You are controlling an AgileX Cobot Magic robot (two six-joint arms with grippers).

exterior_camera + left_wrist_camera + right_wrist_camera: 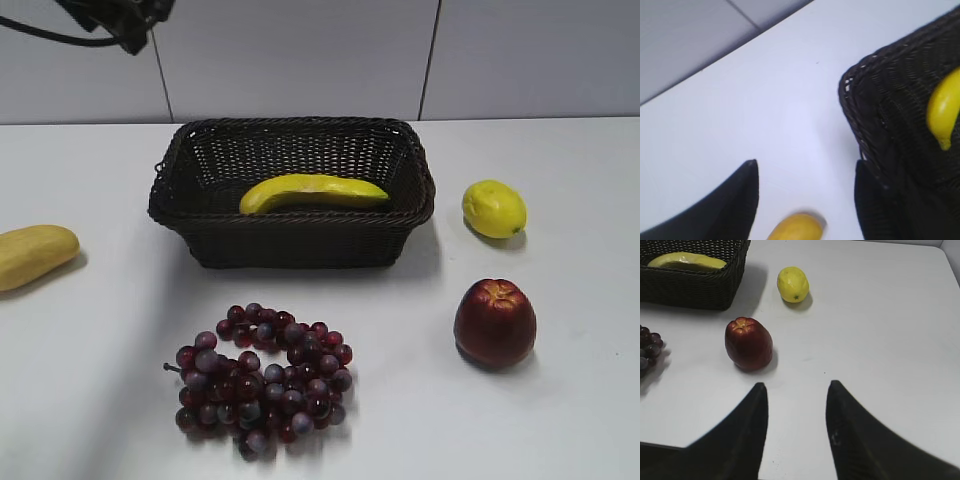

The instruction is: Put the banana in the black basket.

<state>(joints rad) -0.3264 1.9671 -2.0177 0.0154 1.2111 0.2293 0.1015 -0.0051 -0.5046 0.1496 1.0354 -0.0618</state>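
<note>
The banana (312, 192) lies lengthwise inside the black basket (180, 205), so the job looks done. Both grippers sit apart and empty: the left gripper (805, 195) spread beside the basket's corner, the right gripper (797, 415) spread near the red apple (748, 343).

The banana (313, 191) is yellow with a greenish tint, the woven wicker basket (290, 245) dark brown-black. The lemon (493, 208) is bright yellow, the apple (494, 322) deep red, the grapes (263, 378) dark purple-red, the desk (560, 400) white, the plump fruit (33, 254) yellow-orange.
</note>
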